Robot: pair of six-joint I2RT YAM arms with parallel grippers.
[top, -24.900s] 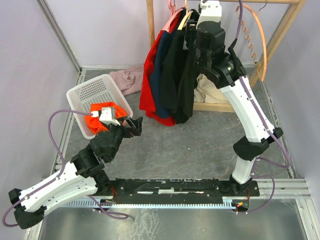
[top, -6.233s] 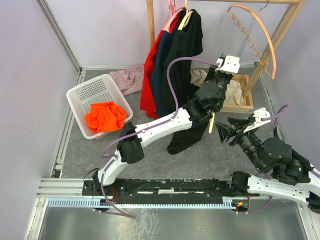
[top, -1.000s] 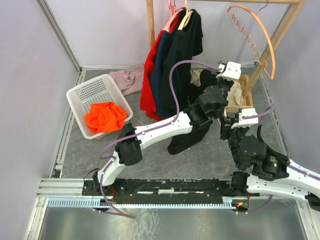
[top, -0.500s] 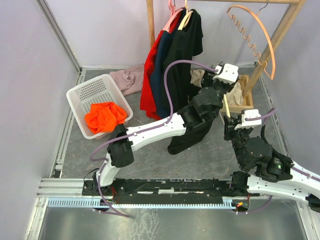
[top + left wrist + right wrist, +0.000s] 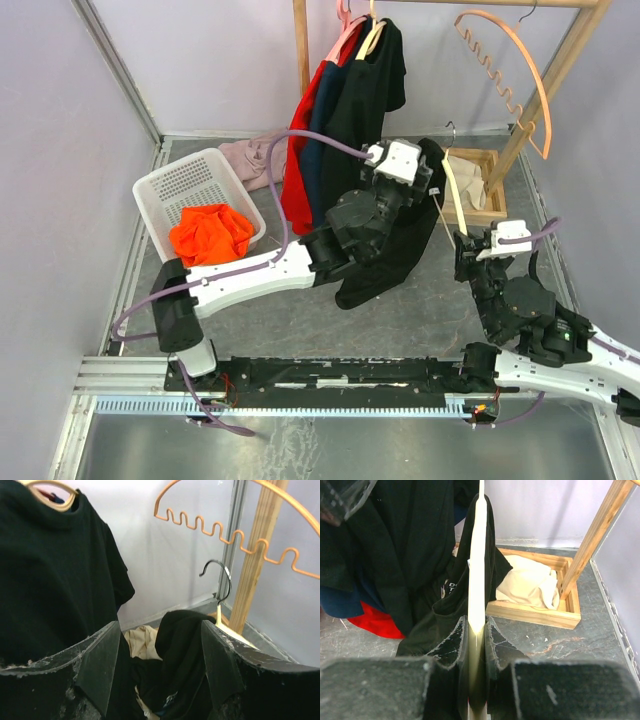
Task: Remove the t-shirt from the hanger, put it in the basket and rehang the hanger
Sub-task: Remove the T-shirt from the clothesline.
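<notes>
The right hand is clamped on the cream hanger, holding it upright above the worktop. The black t-shirt sags from the hanger, half off it. The left hand stands open and empty just beside the t-shirt

**Tiny Letters, Too Small to Read**

There is one bit of writing. It is a small white print on the black t-shirt, low on the cloth, seen from the right wrist camera. The letters are tiny and fuzzy, so they cannot be read. No other words, numbers or signs can be read in any view.
</notes>
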